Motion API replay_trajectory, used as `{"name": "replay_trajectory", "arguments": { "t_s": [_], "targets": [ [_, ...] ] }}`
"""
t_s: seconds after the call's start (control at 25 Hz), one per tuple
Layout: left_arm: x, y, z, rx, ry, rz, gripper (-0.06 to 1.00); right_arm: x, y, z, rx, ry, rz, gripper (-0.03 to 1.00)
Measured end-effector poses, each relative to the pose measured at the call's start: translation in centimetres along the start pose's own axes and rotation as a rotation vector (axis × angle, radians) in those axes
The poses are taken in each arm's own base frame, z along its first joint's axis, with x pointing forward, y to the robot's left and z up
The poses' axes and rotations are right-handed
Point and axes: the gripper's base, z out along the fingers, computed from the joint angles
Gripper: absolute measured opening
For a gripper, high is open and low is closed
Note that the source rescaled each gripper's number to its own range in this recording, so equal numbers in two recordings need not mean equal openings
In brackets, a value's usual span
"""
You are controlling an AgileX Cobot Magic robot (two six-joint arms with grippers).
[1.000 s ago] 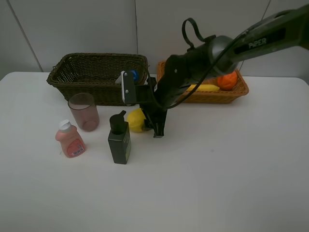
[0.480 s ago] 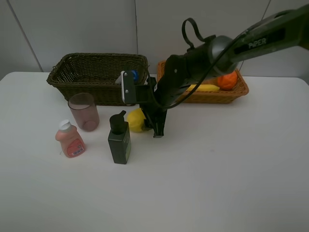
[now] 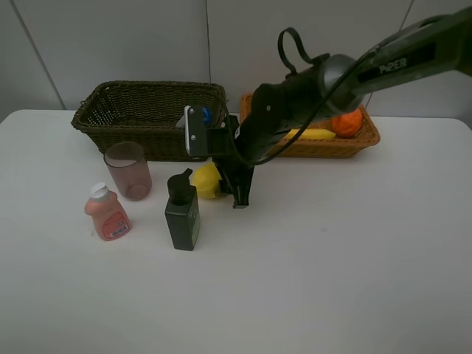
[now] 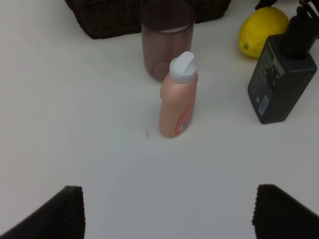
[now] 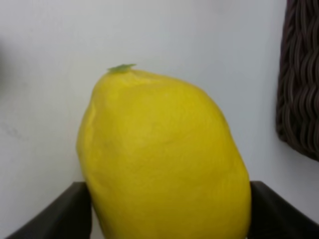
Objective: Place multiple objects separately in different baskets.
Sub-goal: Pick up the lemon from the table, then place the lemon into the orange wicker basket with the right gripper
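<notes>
My right gripper (image 3: pixel 220 184) reaches across to the yellow lemon (image 3: pixel 203 181) and is shut on it just above the table; in the right wrist view the lemon (image 5: pixel 164 159) fills the space between both fingers (image 5: pixel 75 211). The dark green pump bottle (image 3: pixel 182 212), translucent pinkish cup (image 3: pixel 128 170) and small pink bottle (image 3: pixel 108 214) stand left of it. A blue-capped bottle (image 3: pixel 204 114) lies in the dark basket (image 3: pixel 118 110). The orange (image 3: pixel 346 122) and banana (image 3: pixel 313 134) lie in the light basket (image 3: pixel 354 146). My left gripper (image 4: pixel 177 214) is open and empty, short of the pink bottle (image 4: pixel 178 97).
The dark basket's wall (image 5: pixel 299 74) is close beside the lemon. The right arm (image 3: pixel 310 92) stretches over the light basket's left end. The pump bottle (image 4: pixel 282 79) stands right next to the lemon (image 4: pixel 261 31). No avocado shows.
My right gripper and the lemon have barely moved. Nothing else has moved.
</notes>
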Motion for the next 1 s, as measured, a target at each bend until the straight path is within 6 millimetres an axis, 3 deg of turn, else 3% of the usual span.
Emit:
{"name": "replay_trajectory", "arguments": {
  "t_s": [0.72,1.0],
  "targets": [
    [0.0,0.0,0.0,0.0,0.0,0.0,0.9,-1.0,-1.5,-5.0,0.027,-0.022,-0.015,0.47],
    [0.0,0.0,0.0,0.0,0.0,0.0,0.9,-0.3,-2.0,-7.1,0.024,0.023,-0.022,0.47]
  ]
}}
